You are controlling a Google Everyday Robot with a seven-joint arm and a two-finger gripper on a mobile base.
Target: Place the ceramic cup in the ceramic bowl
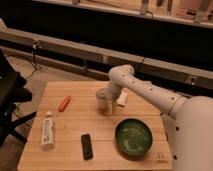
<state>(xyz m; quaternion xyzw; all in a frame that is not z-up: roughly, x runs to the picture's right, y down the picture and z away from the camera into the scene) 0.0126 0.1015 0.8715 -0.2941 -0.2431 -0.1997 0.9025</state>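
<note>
A: Looking at the ceramic bowl (133, 136), where's the ceramic cup (103, 99)?

B: Up and left of it, near the middle of the wooden table (65, 122).

A: And the gripper (108, 105)?

B: Right at the cup; whether it pinches the cup, I cannot tell.

A: Anything else?

B: Left of the bowl: a black remote (87, 146), a white bottle (47, 130) and an orange object (64, 103).
</note>
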